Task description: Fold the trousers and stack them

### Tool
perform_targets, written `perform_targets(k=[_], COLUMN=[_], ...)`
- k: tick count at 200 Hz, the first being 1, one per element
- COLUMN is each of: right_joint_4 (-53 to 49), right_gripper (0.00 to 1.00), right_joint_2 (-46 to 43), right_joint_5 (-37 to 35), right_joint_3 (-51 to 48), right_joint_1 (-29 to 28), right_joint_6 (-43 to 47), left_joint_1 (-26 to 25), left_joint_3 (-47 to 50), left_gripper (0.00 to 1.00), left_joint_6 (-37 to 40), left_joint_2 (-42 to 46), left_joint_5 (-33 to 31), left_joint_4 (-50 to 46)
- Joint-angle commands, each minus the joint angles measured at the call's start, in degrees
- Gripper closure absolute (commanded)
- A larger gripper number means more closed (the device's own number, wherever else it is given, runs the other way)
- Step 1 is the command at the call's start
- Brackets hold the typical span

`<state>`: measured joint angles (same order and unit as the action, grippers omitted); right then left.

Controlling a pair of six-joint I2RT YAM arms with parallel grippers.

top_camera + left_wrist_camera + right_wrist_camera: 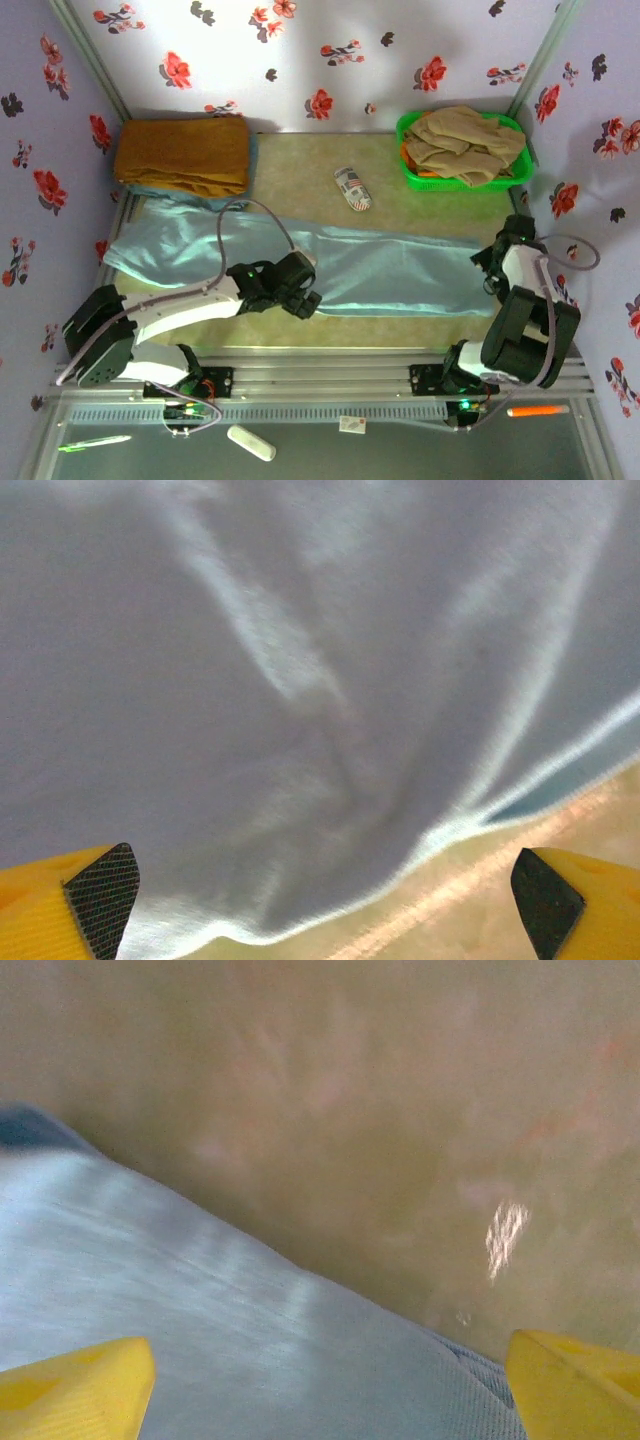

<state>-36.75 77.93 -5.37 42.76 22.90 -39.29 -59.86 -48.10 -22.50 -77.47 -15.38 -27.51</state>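
Top view: the trousers (390, 270) lie spread flat across the middle of the counter (300, 165), running left to right. The left gripper (303, 297) sits at their near edge, the right gripper (492, 268) at their right end. A mustard cloth (180, 155) lies upper left and a green basket (412, 175) upper right.

Left wrist view: the fingers are wide apart and hold nothing, with the trousers beneath.

Right wrist view: the fingers are apart too, and the trousers are in the lower left.
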Motion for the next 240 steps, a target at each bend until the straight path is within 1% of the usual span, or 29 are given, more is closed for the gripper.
perform_targets(k=[1,10,26,33,48,55,62,73,81,91,108,125,136,146,156,183,194,204,221,240], right_joint_4=[0.94,2.47,2.27,2.57,2.92,3.30,3.35,3.99,4.18,4.47,3.92,2.67,1.11,-0.60,-2.97,-6.62,-6.90,-6.87,-6.19,-5.63], right_gripper=[0.13,0.17,0.21,0.25,0.40,0.48,0.61,0.78,0.89,1.00,1.00,1.00,1.00,1.00,1.00,1.00,1.00,1.00,1.00,1.00], right_joint_2=[2.58,3.70,5.52,5.97,6.16,6.27,6.61,7.25,7.59,7.29,3.96,-2.72,-7.14,-10.47,-12.95,-17.52,-18.71,-19.27,-17.83,-12.53], right_joint_5=[4.62,5.84,5.36,5.84,6.63,7.14,7.46,7.77,8.11,8.35,7.60,8.62,9.75,10.66,10.31,8.33,7.36,5.40,0.87,-4.21], right_joint_3=[-3.73,-4.72,-4.07,-3.76,-3.09,-2.98,-2.71,-2.74,-2.77,-2.69,-2.65,-2.20,-0.98,0.46,2.34,5.55,6.75,8.15,11.92,18.15], right_joint_1=[0.25,0.22,0.39,0.61,0.66,0.75,0.77,0.82,0.92,0.93,1.01,0.54,-1.10,-3.76,-7.72,-20.70,-26.53,-32.64,-44.38,-56.43], right_joint_6=[-1.79,-1.61,-1.49,-1.49,-1.41,-1.34,-1.10,-1.05,-0.90,-0.70,-0.45,-0.44,0.12,0.24,0.15,-3.40,-5.83,-8.13,-11.12,-13.39], left_joint_1=[2.12,2.57,3.41,3.73,4.27,4.56,4.79,5.26,5.64,6.04,6.35,6.55,7.00,7.94,9.59,17.24,21.82,26.34,33.26,40.22], left_joint_3=[-1.71,-1.66,-1.17,-0.89,-0.43,-0.49,-0.52,-0.51,-0.42,-0.42,-0.51,-0.40,-0.53,-0.51,-0.35,1.40,3.01,4.76,7.60,10.46], left_gripper=[0.01,0.02,0.02,0.02,0.03,0.03,0.03,0.03,0.03,0.03,0.04,0.05,0.05,0.05,0.05,0.03,0.00,0.00,0.00,0.00], left_joint_6=[-1.40,-1.69,-2.65,-2.88,-3.16,-3.08,-2.99,-2.74,-2.57,-2.46,-2.61,-2.87,-3.60,-4.73,-6.49,-12.69,-15.79,-18.54,-22.00,-24.00], left_joint_2=[1.63,2.33,3.98,4.85,6.69,7.42,8.07,9.25,9.89,10.65,11.71,12.62,12.79,12.87,13.03,14.96,16.52,17.99,20.29,21.89], left_joint_5=[-0.83,-1.50,-2.20,-2.20,-2.29,-2.40,-2.78,-3.04,-3.17,-3.12,-3.34,-3.62,-4.55,-5.33,-5.69,-7.09,-7.35,-7.03,-5.69,-2.61], left_joint_4=[-1.29,-1.69,-2.28,-2.33,-2.85,-3.53,-4.16,-4.91,-5.39,-6.00,-6.92,-7.19,-7.45,-7.68,-7.93,-8.62,-8.29,-8.13,-7.25,-5.47])
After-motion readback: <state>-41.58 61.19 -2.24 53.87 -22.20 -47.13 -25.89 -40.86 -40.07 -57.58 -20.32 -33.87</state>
